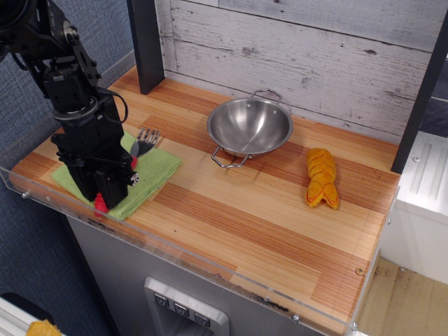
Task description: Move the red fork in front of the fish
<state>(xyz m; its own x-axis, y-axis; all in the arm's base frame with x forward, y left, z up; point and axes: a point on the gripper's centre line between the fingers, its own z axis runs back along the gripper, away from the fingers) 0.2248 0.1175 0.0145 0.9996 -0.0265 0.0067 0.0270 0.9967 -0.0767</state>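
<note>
The black robot gripper (103,196) stands over the ribbed red-handled fork (133,151) on the green cloth (155,170). At the back middle lie the steel bowl (249,128) and, right of it, the orange segmented toy fish (321,178).

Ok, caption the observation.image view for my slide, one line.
Gripper closed around the red fork on a green cloth, with the fish lying right of a steel bowl.

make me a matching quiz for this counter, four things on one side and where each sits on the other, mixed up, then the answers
Things:
1. red fork
2. fish
3. steel bowl
4. green cloth

Places:
A. right side of the counter, beside the bowl
B. under the fork, left end
C. back middle, near the plank wall
D. on the cloth, handle between the gripper jaws

Pairs: 1-D, 2-A, 3-C, 4-B
</note>
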